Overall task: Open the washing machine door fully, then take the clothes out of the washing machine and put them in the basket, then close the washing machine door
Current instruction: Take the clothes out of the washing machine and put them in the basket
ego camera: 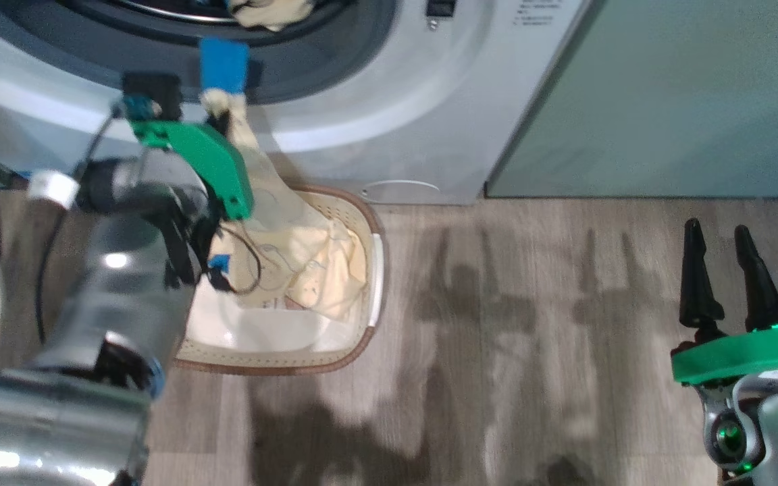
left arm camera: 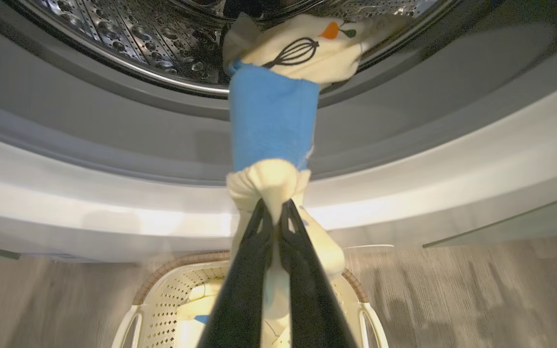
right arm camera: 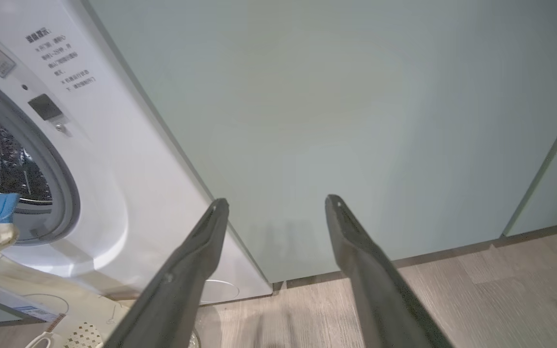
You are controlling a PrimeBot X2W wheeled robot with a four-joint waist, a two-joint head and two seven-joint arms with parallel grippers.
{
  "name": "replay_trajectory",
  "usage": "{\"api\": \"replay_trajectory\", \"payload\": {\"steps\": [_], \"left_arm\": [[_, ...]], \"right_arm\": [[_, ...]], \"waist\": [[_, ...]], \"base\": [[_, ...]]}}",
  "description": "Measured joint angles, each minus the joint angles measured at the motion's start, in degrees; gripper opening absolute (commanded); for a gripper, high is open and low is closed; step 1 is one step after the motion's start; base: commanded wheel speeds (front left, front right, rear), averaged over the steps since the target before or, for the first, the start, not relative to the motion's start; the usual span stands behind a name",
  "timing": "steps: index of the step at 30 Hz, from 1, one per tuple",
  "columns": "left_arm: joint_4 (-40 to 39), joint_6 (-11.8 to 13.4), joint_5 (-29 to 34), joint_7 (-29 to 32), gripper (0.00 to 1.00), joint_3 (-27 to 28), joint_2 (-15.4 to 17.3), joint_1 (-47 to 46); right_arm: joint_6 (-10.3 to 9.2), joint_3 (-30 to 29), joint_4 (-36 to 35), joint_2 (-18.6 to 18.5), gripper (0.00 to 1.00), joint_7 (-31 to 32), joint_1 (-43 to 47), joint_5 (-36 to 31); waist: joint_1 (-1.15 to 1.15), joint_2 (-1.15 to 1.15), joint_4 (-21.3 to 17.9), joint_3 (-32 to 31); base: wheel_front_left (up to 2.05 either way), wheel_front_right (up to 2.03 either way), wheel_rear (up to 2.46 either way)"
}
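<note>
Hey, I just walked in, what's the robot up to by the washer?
The robot is unloading the washing machine. Its left pincer is shut on the clothes, a cream and blue piece strung out of the drum. More fabric hangs down into the basket on the floor just below. The right pincer is open and empty, off to the side above the floor.

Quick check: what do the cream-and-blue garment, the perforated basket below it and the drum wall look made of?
Cream-and-blue garment: soft fabric, matte; it bunches and drapes. Cream perforated basket: likely moulded plastic, smooth, slightly shiny, with regular holes; its brown rim looks woven, possibly imitation. Perforated drum: metal, probably stainless steel, glossy with bright reflections.
</note>
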Motion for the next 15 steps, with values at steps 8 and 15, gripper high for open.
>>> {"api": "replay_trajectory", "payload": {"steps": [8, 15], "left_arm": [[-0.02, -1.0, -0.44, -0.05, 0.0, -2.16, -1.3, 6.64], [0.01, -0.99, -0.51, 1.03, 0.0, -3.55, -1.53, 10.09]], "right_arm": [[0.0, 0.04, 0.15, -0.26, 1.0, 0.0, 1.4, 0.01], [0.0, 0.78, -0.13, -1.3, 1.0, 0.0, 1.37, 0.1]], "waist": [[0.0, 0.0, 2.51, -2.11], [0.0, 0.0, 1.94, -0.55]], "base": [[0.0, 0.0, 0.0], [0.0, 0.0, 0.0]]}}
